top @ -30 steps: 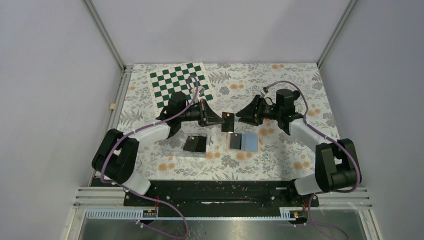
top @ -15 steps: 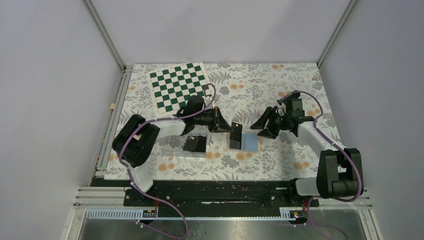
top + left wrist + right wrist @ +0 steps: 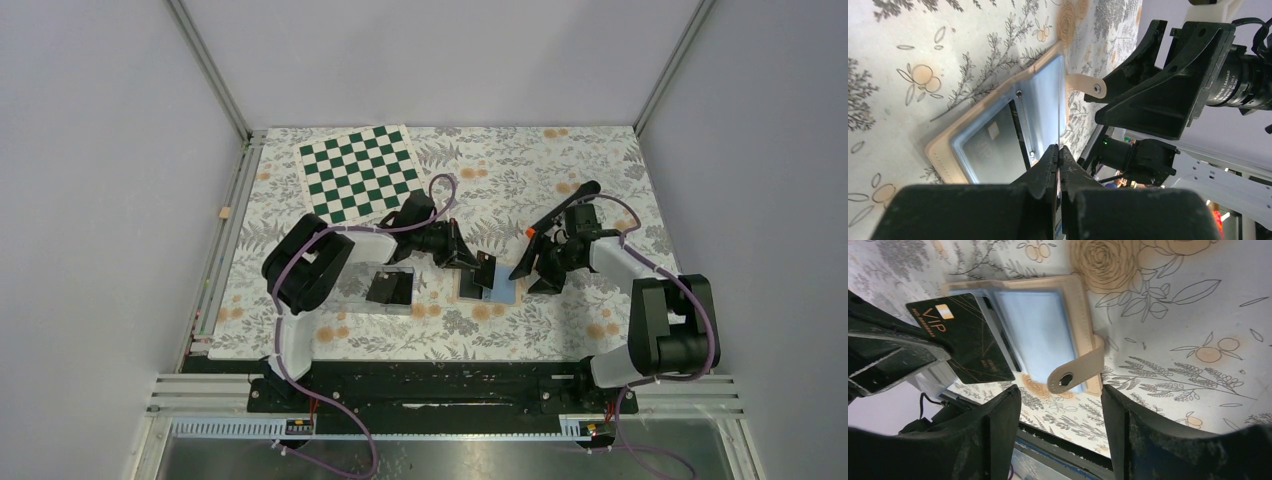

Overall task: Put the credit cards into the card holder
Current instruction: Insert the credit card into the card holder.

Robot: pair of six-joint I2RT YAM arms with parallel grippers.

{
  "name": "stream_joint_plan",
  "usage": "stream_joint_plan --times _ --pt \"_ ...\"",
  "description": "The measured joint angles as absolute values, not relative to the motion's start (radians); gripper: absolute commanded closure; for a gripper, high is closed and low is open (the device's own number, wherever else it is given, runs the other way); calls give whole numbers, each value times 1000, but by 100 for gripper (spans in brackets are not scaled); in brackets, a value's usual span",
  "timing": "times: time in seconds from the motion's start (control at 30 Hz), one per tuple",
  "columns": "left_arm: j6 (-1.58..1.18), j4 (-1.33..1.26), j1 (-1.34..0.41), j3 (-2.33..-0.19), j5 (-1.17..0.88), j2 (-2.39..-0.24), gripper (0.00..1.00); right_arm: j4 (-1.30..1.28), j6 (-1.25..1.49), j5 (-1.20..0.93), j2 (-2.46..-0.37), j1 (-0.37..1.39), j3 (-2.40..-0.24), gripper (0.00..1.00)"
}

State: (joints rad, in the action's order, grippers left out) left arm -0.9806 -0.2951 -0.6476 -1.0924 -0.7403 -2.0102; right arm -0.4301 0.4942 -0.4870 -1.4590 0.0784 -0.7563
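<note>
The card holder (image 3: 503, 288) lies opened flat on the floral surface (image 3: 600, 160) between the two arms, its light blue lining facing up and its tan strap with the dark snap (image 3: 1068, 377) sticking up from the right-hand edge. The left end effector (image 3: 478, 262) is closed narrow on a black credit card (image 3: 488, 270), pinching it by one edge. The left wrist view shows that card edge-on as a thin line (image 3: 1058, 110) running out from between the shut fingers (image 3: 1045, 165) and seen against the holder's right half. From the right wrist view the same card (image 3: 960, 342) shows its face, with a gold chip and "VIP" lettering, tilted over the left half of the holder (image 3: 1043, 330); whether its lower corner touches the lining cannot be told. A second credit card (image 3: 993, 145), dark with a pale chip, sits in the pocket of that left half. The right end effector (image 3: 1060, 390) hovers just beside the holder's right edge, jaws spread wide with nothing gripped between them. To the left of the holder, a clear tray (image 3: 350, 290) carries more black cards (image 3: 390, 288). A black marker with an orange tip (image 3: 565, 205) lies beyond the right arm, and a green chequered mat (image 3: 360, 172) lies at the far left.
</note>
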Motion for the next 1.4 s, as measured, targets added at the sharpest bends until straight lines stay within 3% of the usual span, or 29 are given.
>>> stream_joint_plan --times 0.4,0.8,1.4 --pt "-905 -202 -647 -1126 -671 -2045 100 -437 471 -461 -1515 78 -770 43" --pt "-949 -275 -648 -1121 -673 -2064 100 -437 468 -461 -1535 78 -770 55" --pt "-987 -330 -648 -1103 -663 -2064 100 -436 467 -465 -1553 78 -770 57"
